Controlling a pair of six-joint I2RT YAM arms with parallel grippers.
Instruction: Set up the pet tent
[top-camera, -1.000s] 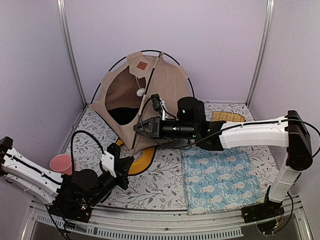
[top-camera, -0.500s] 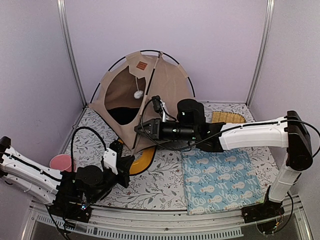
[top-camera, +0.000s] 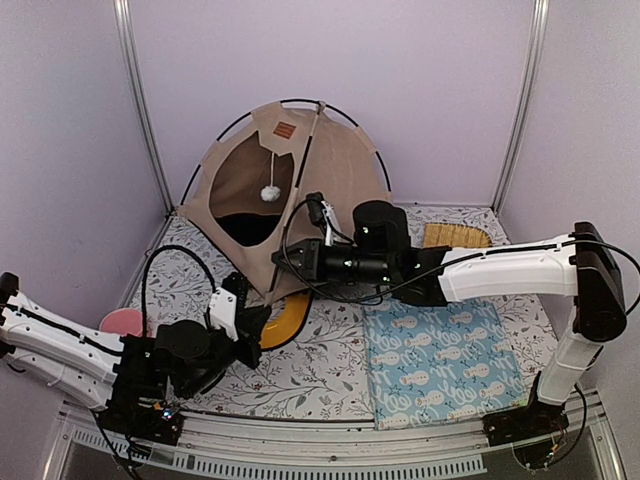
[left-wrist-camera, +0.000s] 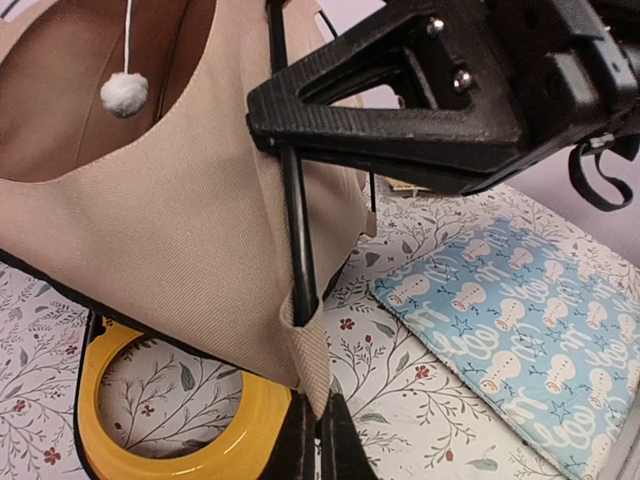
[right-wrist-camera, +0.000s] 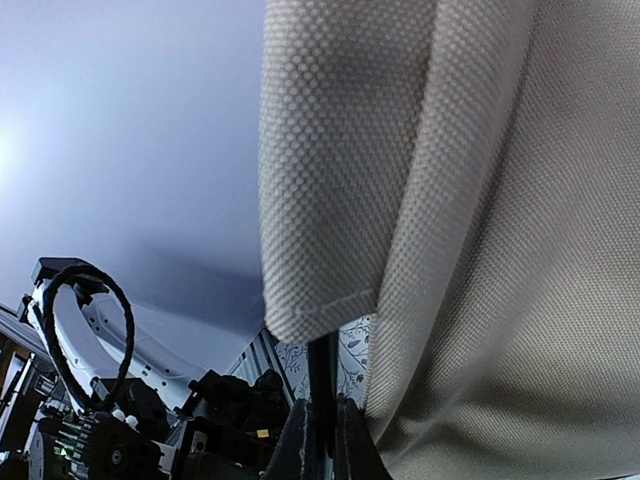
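The pet tent (top-camera: 300, 170) stands at the back, beige with black crossing poles, a brown label and a white pom-pom (top-camera: 269, 192). My right gripper (top-camera: 279, 258) is shut on the black pole (right-wrist-camera: 322, 365) just below the tent's front fabric edge (right-wrist-camera: 330, 230); it also shows in the right wrist view (right-wrist-camera: 322, 415). My left gripper (top-camera: 262, 320) is shut on the tent's beige front corner pocket (left-wrist-camera: 310, 350), where the pole (left-wrist-camera: 298, 230) enters it; in the left wrist view (left-wrist-camera: 320, 415) the fingers pinch the fabric's lower tip.
A yellow oval tray (top-camera: 288, 318) lies under the tent's front corner. A light blue snowman mat (top-camera: 445, 360) lies at the right front. A woven tan mat (top-camera: 455, 235) lies behind the right arm. A pink cup (top-camera: 122, 320) stands at the left, partly behind my left arm.
My left arm has pushed forward and right toward the tent corner, now hiding more of the pink cup. The pom-pom has swung left. The right gripper has barely moved.
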